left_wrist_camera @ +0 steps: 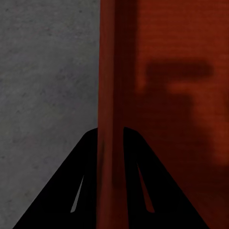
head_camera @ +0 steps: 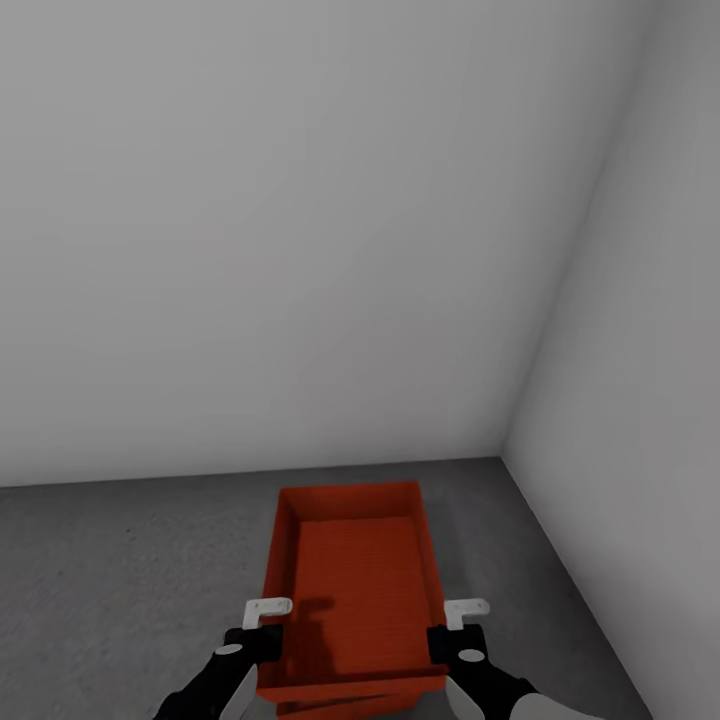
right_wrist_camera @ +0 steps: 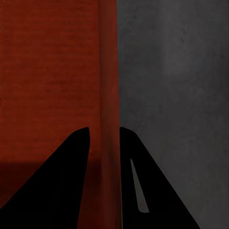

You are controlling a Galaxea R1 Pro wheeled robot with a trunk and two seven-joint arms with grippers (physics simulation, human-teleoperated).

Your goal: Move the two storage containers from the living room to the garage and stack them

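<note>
Here, in the head view, the robot is facing a corner of the garage, where two plain pale grey walls [head_camera: 300,220] are meeting above the dark grey concrete floor [head_camera: 120,560]. An orange-red storage container [head_camera: 350,590] is sitting low in the middle of the view, open side up, close to the robot. Just under its near edge a second orange-red rim [head_camera: 340,706] is peeking out, which is probably the other container lying below it, though too little is showing to be sure they are nested squarely.

The left gripper [head_camera: 262,640] is pinching the container's left wall, and the right gripper [head_camera: 455,638] is pinching its right wall. In the left wrist view the left gripper [left_wrist_camera: 110,138] is showing its two dark fingers [left_wrist_camera: 81,171] narrowed on either side of the red wall, with concrete on the outer side and the bin's inside on the other. The right wrist view is showing the right gripper [right_wrist_camera: 104,136] doing the same on the opposite wall.

Judging from this, the stacking step is nearly finished. The risk now is in letting go: if one side is opening ahead of the other, or an arm is pulling away sideways while a finger is dragging on the wall, the upper bin could be skewing or tipping off the lower one
</note>
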